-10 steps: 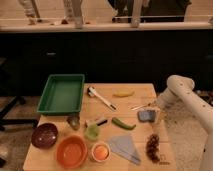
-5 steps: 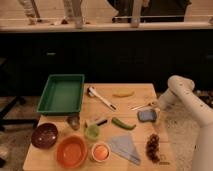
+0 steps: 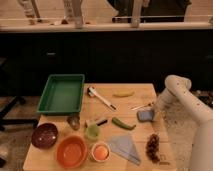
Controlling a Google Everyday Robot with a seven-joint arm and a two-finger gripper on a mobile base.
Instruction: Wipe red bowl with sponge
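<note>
A dim room with dark cabinets and a bright ledge along the top of the frame holds a pale wooden table (image 3: 131,98) in the lower middle. In the single camera view, the white robot arm (image 3: 176,90) reaches in from the right edge and bends down to the table's right side. There its gripper (image 3: 154,110) sits right at the small blue-grey rectangular sponge (image 3: 144,116), at the pad's upper right. Whether it touches the pad cannot be told, but it stands partly open and is closing. The sponge lies flat right of centre, its longer side seemingly running left to right. The wide, shallow orange-red bowl (image 3: 71,151) sits well apart in the lower left, between a dark maroon bowl (image 3: 44,135) and a small pale cup with an orange inside (image 3: 100,151). A pale-blue folded cloth (image 3: 125,147) lies between cup and sponge. Judging from this, the grasp comes first, and the carry must then run down and left across the table.
</note>
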